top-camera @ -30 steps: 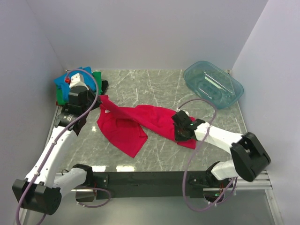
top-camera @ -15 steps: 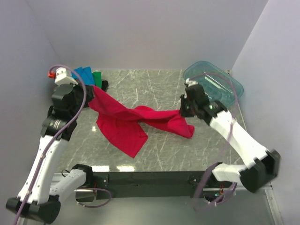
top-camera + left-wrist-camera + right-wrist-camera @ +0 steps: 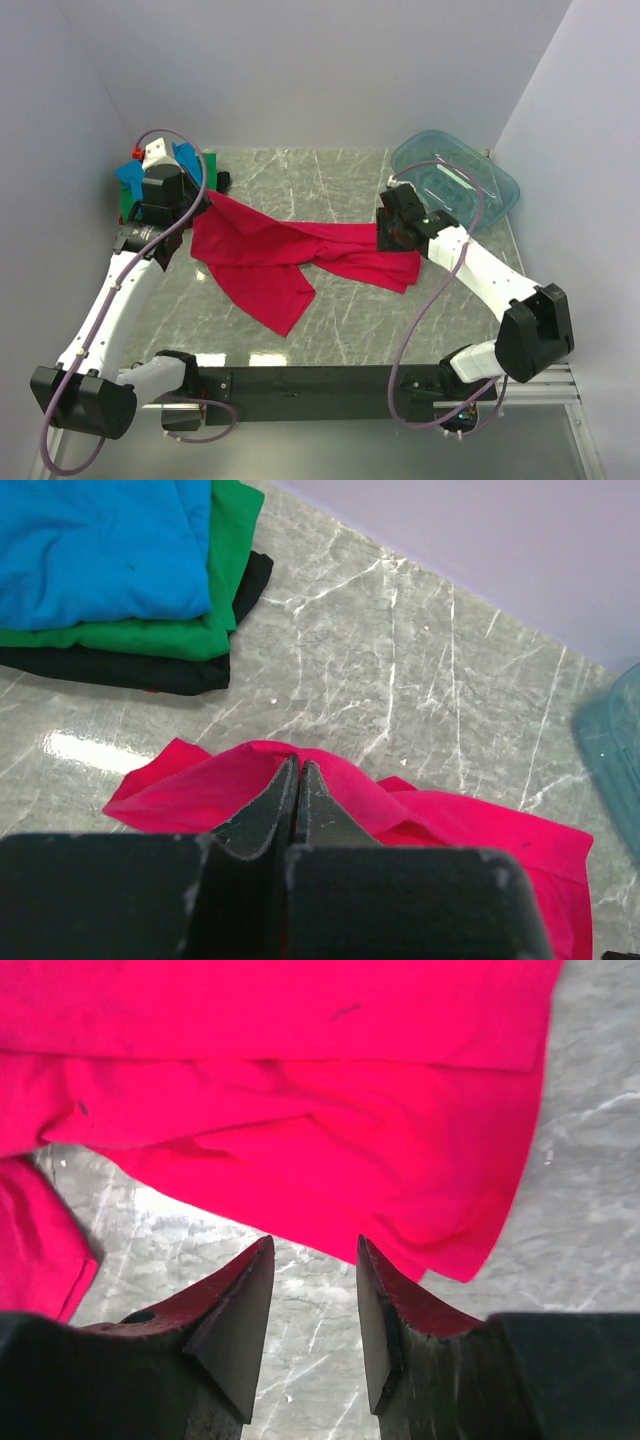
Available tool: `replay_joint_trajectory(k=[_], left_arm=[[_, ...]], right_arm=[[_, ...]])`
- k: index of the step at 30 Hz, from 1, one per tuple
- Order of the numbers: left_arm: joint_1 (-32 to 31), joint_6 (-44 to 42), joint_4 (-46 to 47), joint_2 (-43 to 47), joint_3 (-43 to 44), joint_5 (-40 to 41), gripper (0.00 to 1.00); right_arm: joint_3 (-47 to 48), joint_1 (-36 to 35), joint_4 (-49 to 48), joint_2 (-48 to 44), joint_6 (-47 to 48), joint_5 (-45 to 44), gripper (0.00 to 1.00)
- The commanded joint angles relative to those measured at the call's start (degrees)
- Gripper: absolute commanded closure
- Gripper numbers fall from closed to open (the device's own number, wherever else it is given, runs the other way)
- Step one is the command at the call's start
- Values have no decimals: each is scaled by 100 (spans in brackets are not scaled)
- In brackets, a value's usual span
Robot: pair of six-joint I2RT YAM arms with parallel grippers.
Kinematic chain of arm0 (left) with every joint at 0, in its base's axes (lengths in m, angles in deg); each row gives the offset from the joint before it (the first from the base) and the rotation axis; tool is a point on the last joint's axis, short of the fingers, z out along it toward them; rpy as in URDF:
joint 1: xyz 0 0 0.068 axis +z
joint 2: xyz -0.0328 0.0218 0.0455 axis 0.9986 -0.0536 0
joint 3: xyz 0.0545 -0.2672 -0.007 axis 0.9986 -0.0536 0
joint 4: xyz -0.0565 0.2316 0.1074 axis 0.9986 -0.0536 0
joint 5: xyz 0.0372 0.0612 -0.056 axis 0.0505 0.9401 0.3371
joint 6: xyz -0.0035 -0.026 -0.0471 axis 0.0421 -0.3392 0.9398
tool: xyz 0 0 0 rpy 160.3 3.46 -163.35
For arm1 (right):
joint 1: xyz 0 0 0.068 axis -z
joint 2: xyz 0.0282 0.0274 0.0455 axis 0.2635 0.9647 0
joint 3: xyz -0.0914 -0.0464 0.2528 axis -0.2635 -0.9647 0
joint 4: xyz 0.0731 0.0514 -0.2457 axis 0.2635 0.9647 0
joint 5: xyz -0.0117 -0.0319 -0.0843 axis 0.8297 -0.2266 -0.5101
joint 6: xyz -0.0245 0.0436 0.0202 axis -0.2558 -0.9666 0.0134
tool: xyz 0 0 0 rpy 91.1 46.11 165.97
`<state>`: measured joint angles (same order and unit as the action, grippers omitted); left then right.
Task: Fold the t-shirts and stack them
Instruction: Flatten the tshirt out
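A red-pink t-shirt (image 3: 290,255) lies stretched across the marble table (image 3: 330,190), also seen as red-pink cloth (image 3: 300,1090) in the right wrist view. My left gripper (image 3: 298,764) is shut on the red-pink t-shirt (image 3: 460,825) at its left end, near the stack. A folded blue t-shirt (image 3: 95,550) lies on a green t-shirt (image 3: 215,600) and a black t-shirt (image 3: 130,670) at the far left. My right gripper (image 3: 315,1245) is open just off the shirt's right edge, with nothing between its fingers.
A clear teal plastic tub (image 3: 455,180) stands at the back right, close behind my right gripper (image 3: 395,225). White walls close the table on three sides. The arm bases and a black rail (image 3: 310,385) line the near edge.
My right gripper opened and let go of the shirt's right end, which now lies on the table. My left gripper stayed shut and rose slightly with the left end.
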<state>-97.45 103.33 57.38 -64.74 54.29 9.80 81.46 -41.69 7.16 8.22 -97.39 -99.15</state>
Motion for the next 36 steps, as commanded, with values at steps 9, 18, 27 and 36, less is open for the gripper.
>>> replay_joint_trajectory(k=[9, 18, 27, 36], left_arm=[[24, -151, 239, 249, 4, -174, 99], [24, -168, 212, 179, 31, -271, 99], [24, -195, 204, 126, 39, -306, 99], [24, -195, 221, 108, 13, -306, 99]], right_arm=[[-277, 399, -838, 902, -208, -454, 54], [311, 1190, -997, 1799, -85, -507, 54], [707, 1569, -1102, 2415, -32, -481, 53], [751, 1789, -1172, 2723, -32, -314, 54]])
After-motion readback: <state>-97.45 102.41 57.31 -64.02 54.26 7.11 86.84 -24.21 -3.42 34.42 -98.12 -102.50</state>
